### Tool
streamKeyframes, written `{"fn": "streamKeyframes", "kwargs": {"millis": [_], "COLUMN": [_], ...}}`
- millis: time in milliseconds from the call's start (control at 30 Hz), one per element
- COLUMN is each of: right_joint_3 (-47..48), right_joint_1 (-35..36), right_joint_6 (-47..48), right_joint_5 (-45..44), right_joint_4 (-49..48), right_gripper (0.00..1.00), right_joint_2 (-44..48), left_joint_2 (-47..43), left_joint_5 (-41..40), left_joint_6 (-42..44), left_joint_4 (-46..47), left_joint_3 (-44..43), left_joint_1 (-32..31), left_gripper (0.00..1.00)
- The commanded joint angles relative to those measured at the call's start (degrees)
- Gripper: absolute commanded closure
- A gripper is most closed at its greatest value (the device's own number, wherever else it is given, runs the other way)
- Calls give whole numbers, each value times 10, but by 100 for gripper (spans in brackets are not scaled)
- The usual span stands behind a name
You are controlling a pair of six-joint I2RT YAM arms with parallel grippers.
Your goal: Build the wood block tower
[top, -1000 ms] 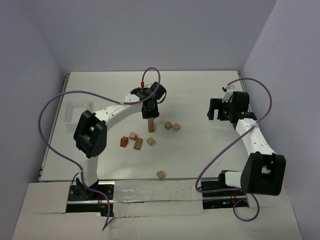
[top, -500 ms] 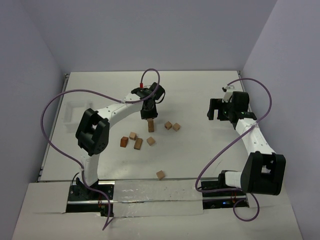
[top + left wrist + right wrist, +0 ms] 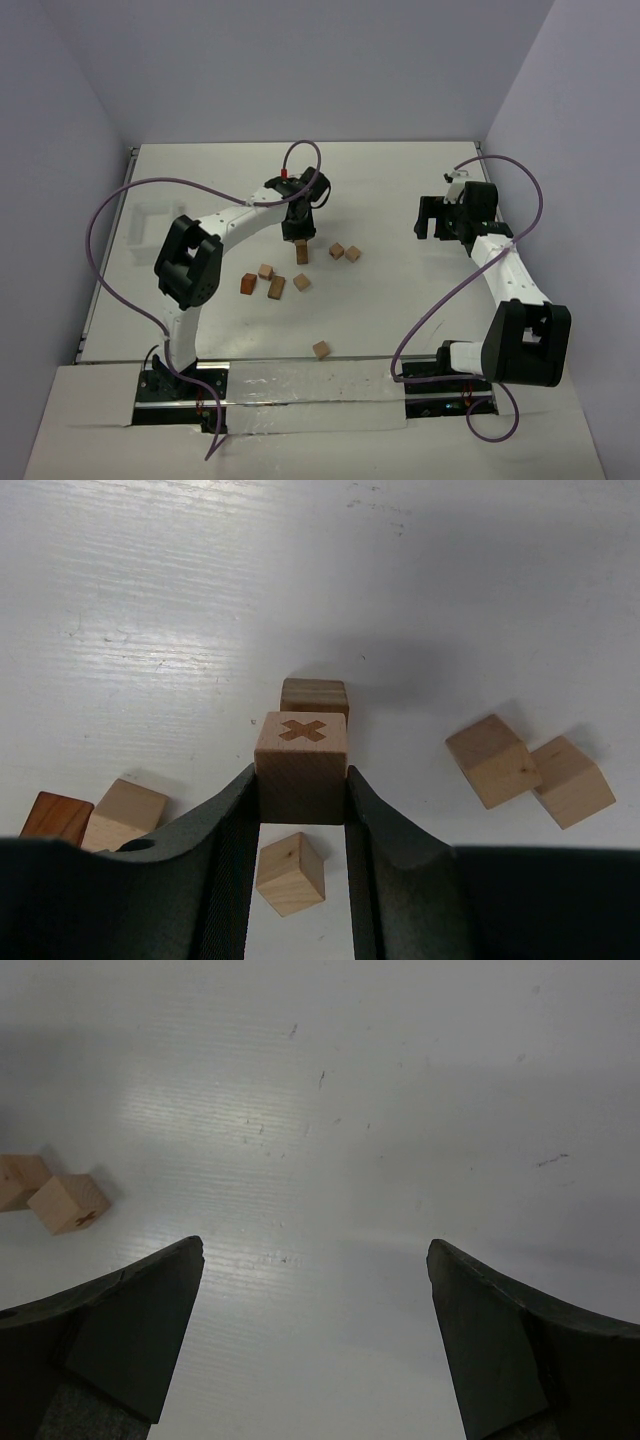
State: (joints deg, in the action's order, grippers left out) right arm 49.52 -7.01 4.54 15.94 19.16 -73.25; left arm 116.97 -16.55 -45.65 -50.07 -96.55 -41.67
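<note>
- The table [image 3: 400, 310] is white, with a faint ridged sheen and a few dark specks.
- The walls [image 3: 300, 70] are a pale lilac-grey.
- The left arm [image 3: 235, 221] and right arm [image 3: 511, 280] are white with black joints.
- Their cables [image 3: 500, 159] are purple, and one has a red tip [image 3: 285, 170].
- The left fingers [image 3: 225, 860] and right fingers [image 3: 130, 1330] are very dark grey, nearly black.
- The block with the cross [image 3: 301, 765] is light tan, its cross a darker brown.
- The striped block [image 3: 314, 693] is brown with banded grain.
- The red-brown block [image 3: 55, 817] is the darkest.
- The loose blocks [image 3: 495, 762] are pale tan.
</note>
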Motion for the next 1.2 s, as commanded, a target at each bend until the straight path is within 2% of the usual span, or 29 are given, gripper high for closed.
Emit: {"fn": "streamKeyframes", "kwargs": {"millis": [0,500,867,1167], "right_joint_3": [28,28,29,30], "right_joint_1": [-4,-4,-3,-3], "right_joint_6": [-1,-1,-1,-1], "right_joint_5": [-2,-1,-4,-3], "right_joint_4": [1,2,2,2], "right_gripper": [0,0,0,0], "right_joint_2": [-2,-5,-4,-5], "left_joint_2": [10,25,32,26], "left_joint_5": [8,21,21,-5], "left_joint_6": [6,12,20,23], "left_joint_4": [8,11,14,10], "left_joint_3": [2,1,0,-8], "left_joint_1": [0,-1,-3,-11], "left_gripper": [86,83,76,80]}}
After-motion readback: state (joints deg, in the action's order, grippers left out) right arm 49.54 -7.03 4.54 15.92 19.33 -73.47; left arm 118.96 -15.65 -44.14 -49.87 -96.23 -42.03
